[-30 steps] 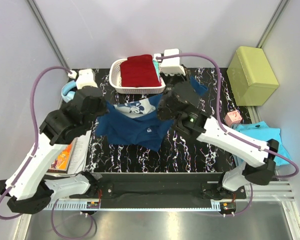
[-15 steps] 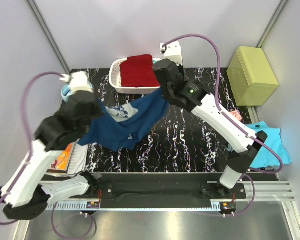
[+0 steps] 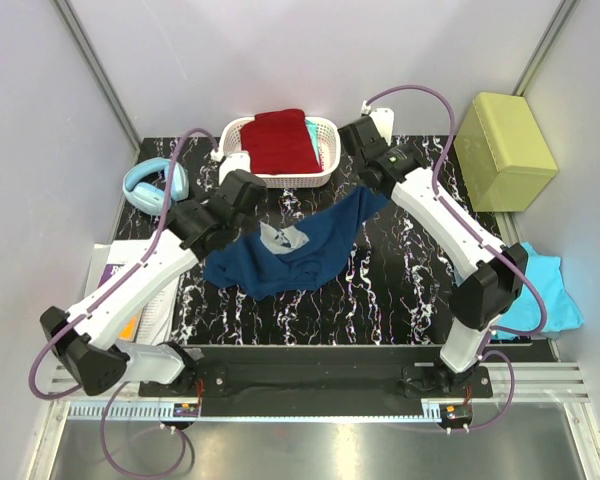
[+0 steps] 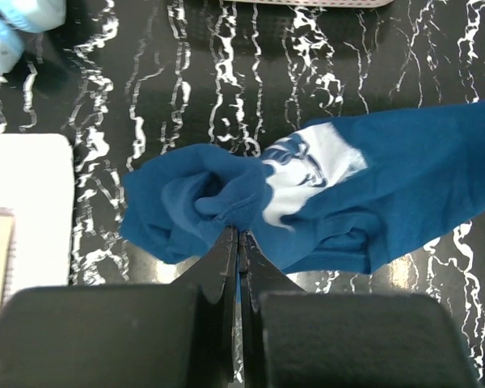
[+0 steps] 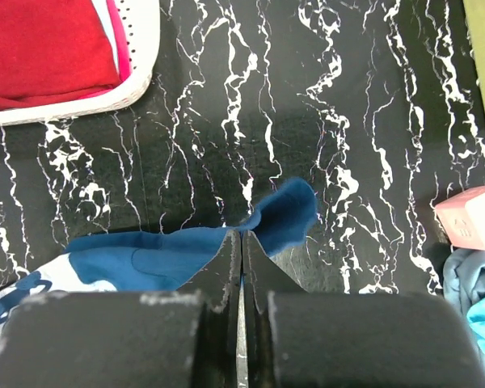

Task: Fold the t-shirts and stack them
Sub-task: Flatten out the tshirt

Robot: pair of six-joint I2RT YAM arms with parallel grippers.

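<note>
Two grippers are closed on one navy blue t-shirt (image 3: 290,248), which is held stretched between them above the black marbled table (image 3: 400,290). A bunched fold at the shirt's left end is pinched between the pressed-together fingers of the left gripper (image 4: 236,236), and the white chest print is seen just right of that fold. A corner of cloth at the far right end is clamped by the right gripper (image 5: 241,236), whose jaws meet with no gap seen. The shirt's middle sags toward the table; whether it touches cannot be told. A dark red t-shirt (image 3: 278,140) is laid in the white basket (image 3: 300,180) at the far edge. A turquoise t-shirt (image 3: 550,290) is crumpled at the table's right edge, well apart from the navy one.
</note>
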